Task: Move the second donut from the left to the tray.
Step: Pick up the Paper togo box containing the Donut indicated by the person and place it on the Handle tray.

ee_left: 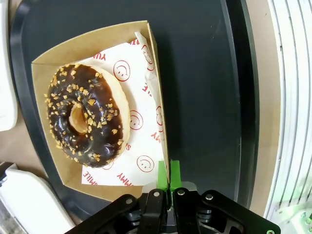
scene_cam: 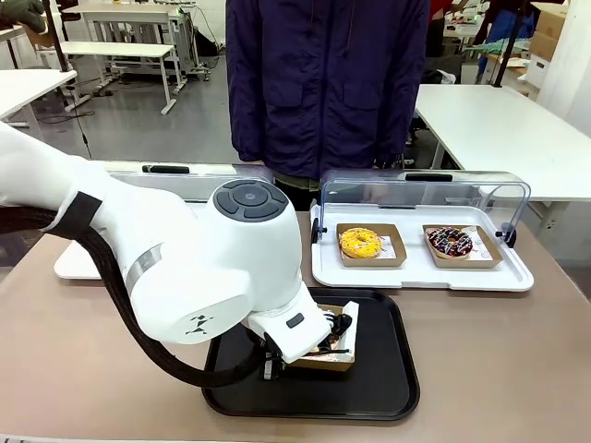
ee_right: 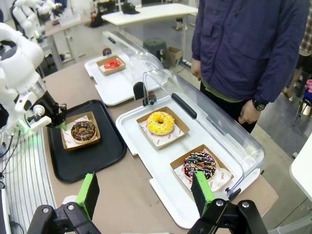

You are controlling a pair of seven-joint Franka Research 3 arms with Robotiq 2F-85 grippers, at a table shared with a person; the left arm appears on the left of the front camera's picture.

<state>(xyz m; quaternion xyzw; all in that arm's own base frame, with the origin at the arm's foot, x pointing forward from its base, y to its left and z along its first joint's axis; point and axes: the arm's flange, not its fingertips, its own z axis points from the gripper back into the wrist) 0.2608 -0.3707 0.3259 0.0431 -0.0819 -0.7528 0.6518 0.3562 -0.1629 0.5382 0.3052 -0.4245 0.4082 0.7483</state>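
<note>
White arm (scene_cam: 185,268), black cable, green-padded fingers (ee_left: 163,171).

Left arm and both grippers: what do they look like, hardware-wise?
Left arm: glossy white rounded shell, grey round button cap, black corrugated cable loop. Left gripper: black linkage fingers with green pads. Right gripper: the same black fingers and green pads.

- chocolate-glazed donut (ee_left: 87,114): dark brown, tan crumbs
- its paper (ee_left: 141,122): white, red smiley prints
- tray (ee_left: 204,97): black
- pincer pads (ee_left: 163,173): green
- bench (scene_cam: 55,351): brown

Yellow donut (scene_cam: 360,242), sprinkled donut (scene_cam: 451,242) — seemingly red donut (ee_right: 112,64) beyond.
</note>
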